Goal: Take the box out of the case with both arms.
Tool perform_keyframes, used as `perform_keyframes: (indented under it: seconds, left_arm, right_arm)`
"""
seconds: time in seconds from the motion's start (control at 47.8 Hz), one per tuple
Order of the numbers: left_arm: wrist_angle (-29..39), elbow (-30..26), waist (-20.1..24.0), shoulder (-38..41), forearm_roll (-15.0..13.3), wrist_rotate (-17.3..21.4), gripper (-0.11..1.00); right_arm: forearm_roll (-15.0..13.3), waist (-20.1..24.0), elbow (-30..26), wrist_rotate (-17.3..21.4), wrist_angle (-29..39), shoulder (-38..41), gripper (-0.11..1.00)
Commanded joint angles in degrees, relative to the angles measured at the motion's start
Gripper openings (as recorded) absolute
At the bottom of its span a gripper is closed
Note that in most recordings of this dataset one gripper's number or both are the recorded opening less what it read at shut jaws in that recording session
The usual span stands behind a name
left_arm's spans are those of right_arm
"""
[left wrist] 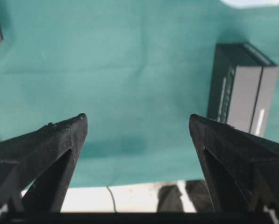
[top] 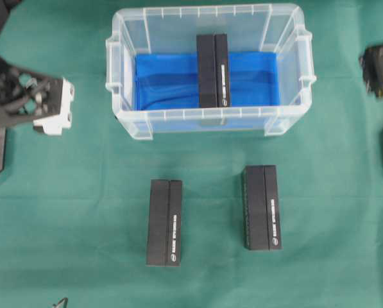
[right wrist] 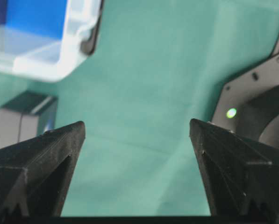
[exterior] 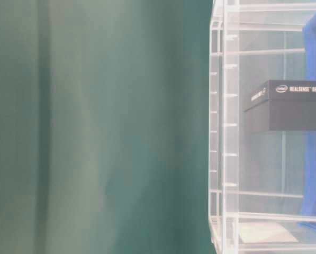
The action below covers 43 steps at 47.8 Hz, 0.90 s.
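Overhead view, left edge: left arm [top: 24, 99] with a white block on its wrist, hanging over the green surface [top: 82, 212], well apart from the case. Left wrist view: left gripper [left wrist: 138, 122] with fingers [left wrist: 50, 140] spread wide, nothing between them, only green cloth below; one black box on the surface shows at upper right.

Centre: clear plastic case [top: 210, 122], rimmed, blue sheet [top: 165, 80] on its bottom. One black box [top: 213, 70] lies inside, mid-case, long side running front to back. It lies untouched.

In front of the case, two more black boxes on the surface: one left [top: 164, 222], one right [top: 262, 206], apart from each other.

Right edge: right arm [top: 378, 67], blurred, clear of the case. Right wrist view: right gripper [right wrist: 137, 122] fingers wide apart, empty; case corner at upper left.
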Motion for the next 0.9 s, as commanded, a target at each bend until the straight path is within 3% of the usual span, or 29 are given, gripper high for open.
perform_keyframes:
  seconds: [0.0, 0.146, 0.314, 0.878]
  left_arm:
    - [0.18, -0.44, 2.37, -1.14, 0.0, 1.76, 0.86]
    - [0.62, -0.18, 5.98, -1.49, 0.0, 5.27, 0.86]
    - [0.7, -0.09, 8.09, -1.67, 0.0, 7.47, 0.86]
    - [1.76, 0.35, 9.14, -2.2, 0.0, 7.91, 0.86]
  right_arm:
    - [-0.09, -2.81, -0.53, -2.29, 0.0, -0.44, 0.89]
    - [0.09, -7.65, -0.53, -6.5, -0.18, -0.44, 0.89]
    - [0.97, -10.11, -0.53, -8.96, -0.26, -0.26, 0.89]
    - [1.14, -10.46, -0.09, -8.88, -1.58, 0.09, 0.89]
